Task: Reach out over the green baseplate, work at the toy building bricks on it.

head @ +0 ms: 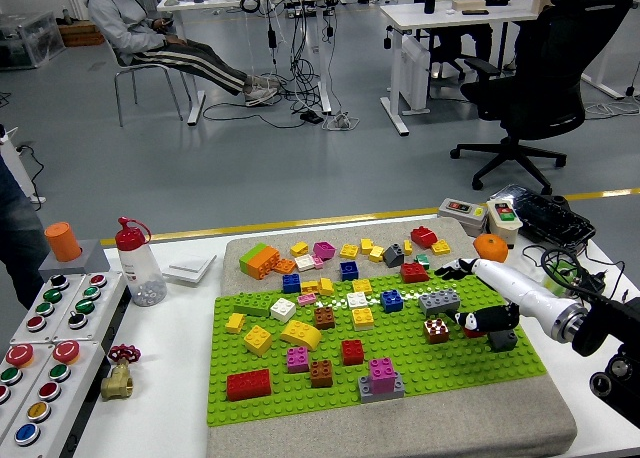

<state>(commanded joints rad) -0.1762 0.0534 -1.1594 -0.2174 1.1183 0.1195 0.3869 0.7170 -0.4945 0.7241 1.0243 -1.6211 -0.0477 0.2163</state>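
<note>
The green baseplate [300, 403] lies on a grey mat [400, 433] and carries many scattered bricks. My right hand [462, 296] reaches in from the right over the plate's right part, open with its fingers spread. Its fingertips [450, 270] hover beside the light grey brick [438, 300]. The thumb [490, 319] lies across the small red brick [467, 327], mostly hiding it. A red-and-white brick [436, 330] sits just left of the thumb, and a dark grey brick [503, 340] just below it. I cannot tell whether the hand touches any brick. My left arm is out of view.
Loose bricks lie on the mat behind the plate. An orange [490, 246] and switch boxes [465, 215] stand at the back right. Button panels [50, 358], a brass valve [118, 371] and a red-capped bottle [135, 263] are on the left. A person's leg [15, 238] shows at the left edge.
</note>
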